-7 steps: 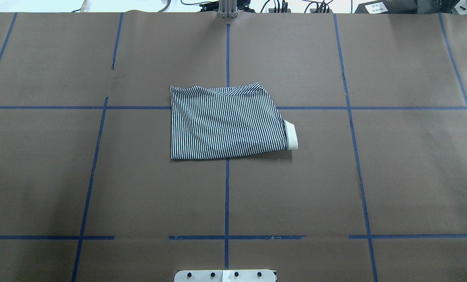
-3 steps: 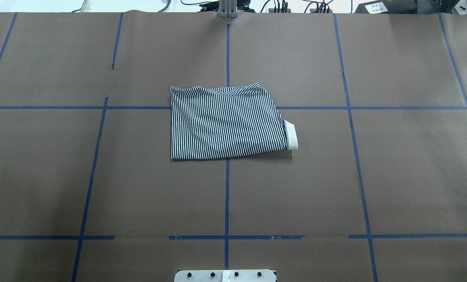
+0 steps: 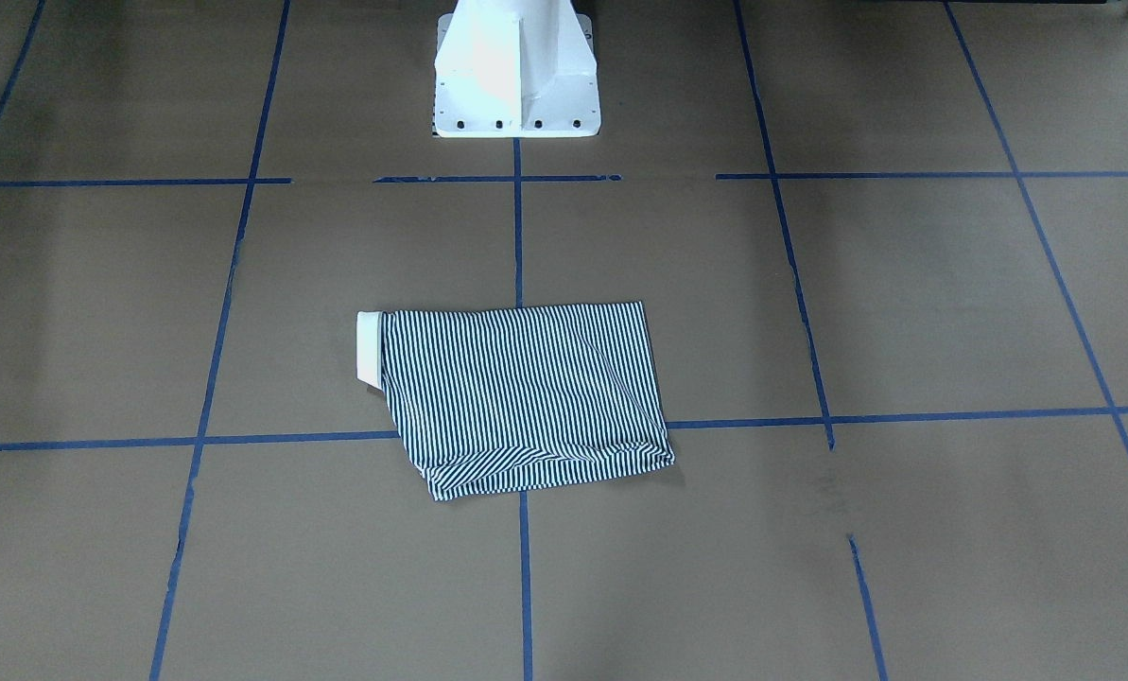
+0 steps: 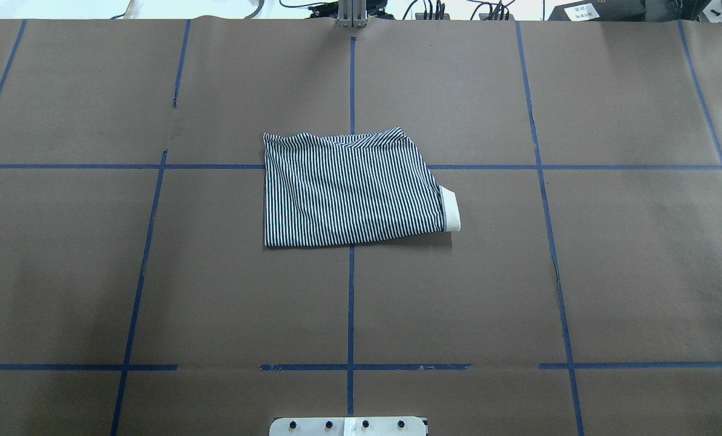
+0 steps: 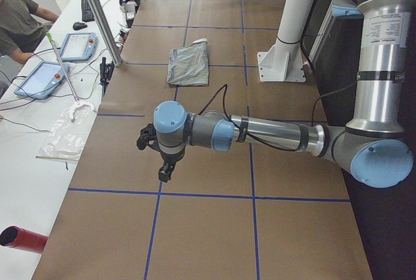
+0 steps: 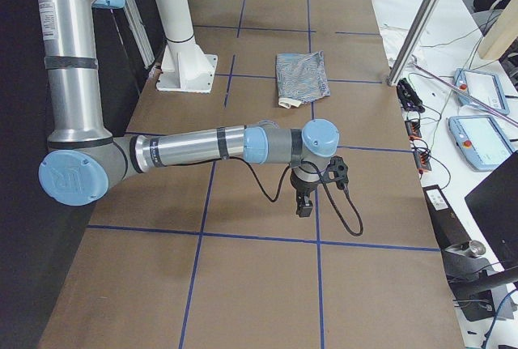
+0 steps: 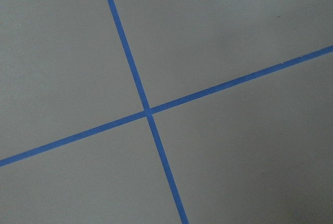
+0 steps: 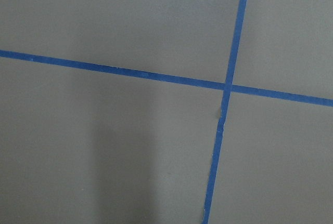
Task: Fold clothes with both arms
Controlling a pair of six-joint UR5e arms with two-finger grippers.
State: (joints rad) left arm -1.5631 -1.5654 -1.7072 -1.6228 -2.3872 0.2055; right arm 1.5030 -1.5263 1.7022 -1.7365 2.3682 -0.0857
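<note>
The striped polo shirt (image 4: 351,191) lies folded into a small rectangle at the table's middle, its white collar edge (image 4: 451,209) poking out on one side. It also shows in the front view (image 3: 526,397), the left side view (image 5: 188,63) and the right side view (image 6: 301,78). Neither arm touches it. My left gripper (image 5: 166,173) hangs over the table far from the shirt, seen only in the left side view; I cannot tell if it is open. My right gripper (image 6: 305,203) hangs likewise at the other end; I cannot tell its state.
Brown paper with blue tape lines (image 4: 351,303) covers the table. The white pedestal base (image 3: 516,71) stands at the robot's side. Tablets (image 5: 49,75) and cables lie on the operators' bench, where a person (image 5: 16,20) sits. Both wrist views show only tape crossings (image 7: 147,111).
</note>
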